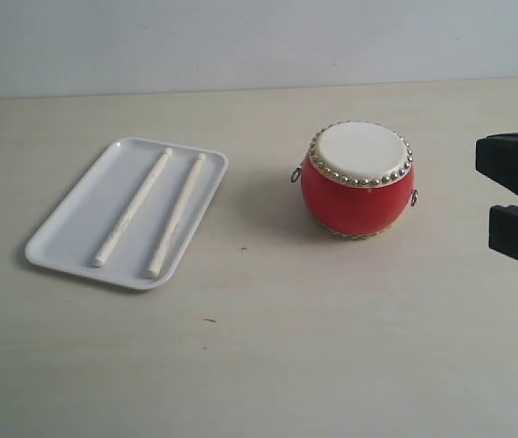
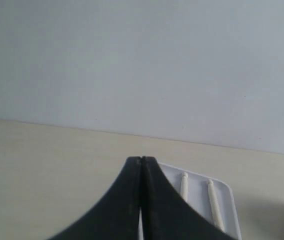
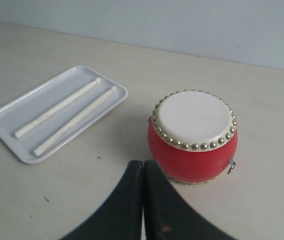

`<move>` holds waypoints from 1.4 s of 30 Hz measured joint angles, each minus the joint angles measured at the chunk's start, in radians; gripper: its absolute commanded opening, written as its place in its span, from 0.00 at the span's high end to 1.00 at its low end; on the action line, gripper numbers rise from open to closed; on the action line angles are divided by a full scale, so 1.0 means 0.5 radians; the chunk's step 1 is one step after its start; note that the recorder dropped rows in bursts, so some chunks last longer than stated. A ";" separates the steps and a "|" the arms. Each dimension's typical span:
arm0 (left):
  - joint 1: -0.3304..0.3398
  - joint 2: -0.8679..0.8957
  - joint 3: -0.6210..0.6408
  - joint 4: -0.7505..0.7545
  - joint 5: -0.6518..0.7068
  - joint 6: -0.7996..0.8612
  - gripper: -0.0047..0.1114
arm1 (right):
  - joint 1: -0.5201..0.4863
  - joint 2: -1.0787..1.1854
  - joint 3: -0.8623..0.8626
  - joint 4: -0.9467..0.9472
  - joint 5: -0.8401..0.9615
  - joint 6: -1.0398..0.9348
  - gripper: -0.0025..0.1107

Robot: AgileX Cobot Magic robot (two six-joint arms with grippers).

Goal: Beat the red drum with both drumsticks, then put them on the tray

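The red drum [image 1: 357, 182] stands upright on the table, right of centre, and also shows in the right wrist view [image 3: 192, 145]. Both drumsticks [image 1: 134, 208] [image 1: 177, 215] lie side by side inside the white tray [image 1: 67, 242] at the left. My right gripper [image 3: 143, 162] is shut and empty, hovering short of the drum on its near side. A black part of the right arm [image 1: 514, 160] enters at the right edge. My left gripper [image 2: 141, 159] is shut and empty, with the tray [image 2: 232, 200] and sticks [image 2: 184, 186] [image 2: 214, 202] just beyond it.
The pale wooden tabletop [image 1: 268, 347] runs back to a light wall [image 1: 241, 36]. A small dark mark [image 1: 243, 247] sits on the table between tray and drum. The left arm is out of the exterior view.
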 measured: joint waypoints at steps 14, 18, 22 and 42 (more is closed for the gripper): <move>0.000 0.000 0.000 0.765 0.097 -0.732 0.96 | 0.000 0.000 0.000 0.000 0.000 0.000 0.98; 0.000 0.000 0.000 0.831 0.105 -0.746 0.96 | 0.000 0.000 0.000 0.000 0.000 0.000 0.98; 0.000 0.000 0.000 0.845 0.105 -0.746 0.96 | 0.000 0.000 0.000 0.000 0.000 0.000 0.98; 0.000 0.000 0.000 0.845 0.105 -0.746 0.96 | 0.000 -0.058 0.000 0.001 -0.004 0.000 0.98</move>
